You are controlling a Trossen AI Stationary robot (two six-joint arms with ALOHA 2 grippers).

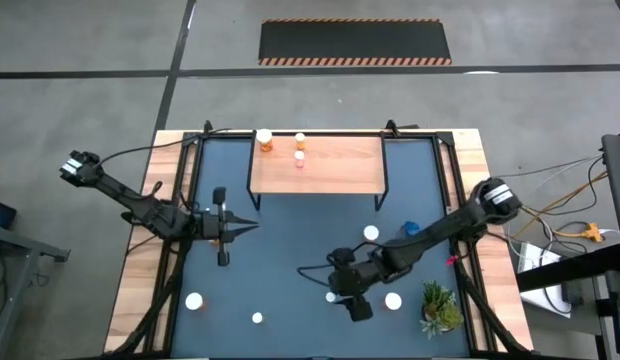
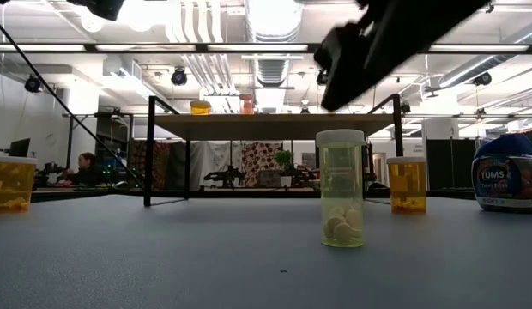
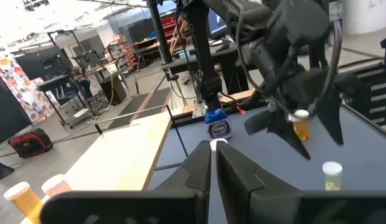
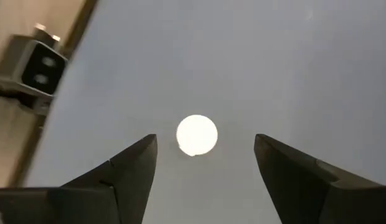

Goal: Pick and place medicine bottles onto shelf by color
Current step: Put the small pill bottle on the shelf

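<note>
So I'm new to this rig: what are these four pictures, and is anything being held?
Two dark robot arms work at a table. One picture looks straight down, one looks level across the mat, and two come from cameras on the wrists. A wooden shelf at the back already carries three small bottles. More white-capped bottles stand on the blue mat, with a blue bottle and a small plant. The right pincer is open, pointing down over a pale bottle whose white cap shows between its fingers; nothing is held. The left pincer waits shut and empty, near the shelf's left side.
</note>
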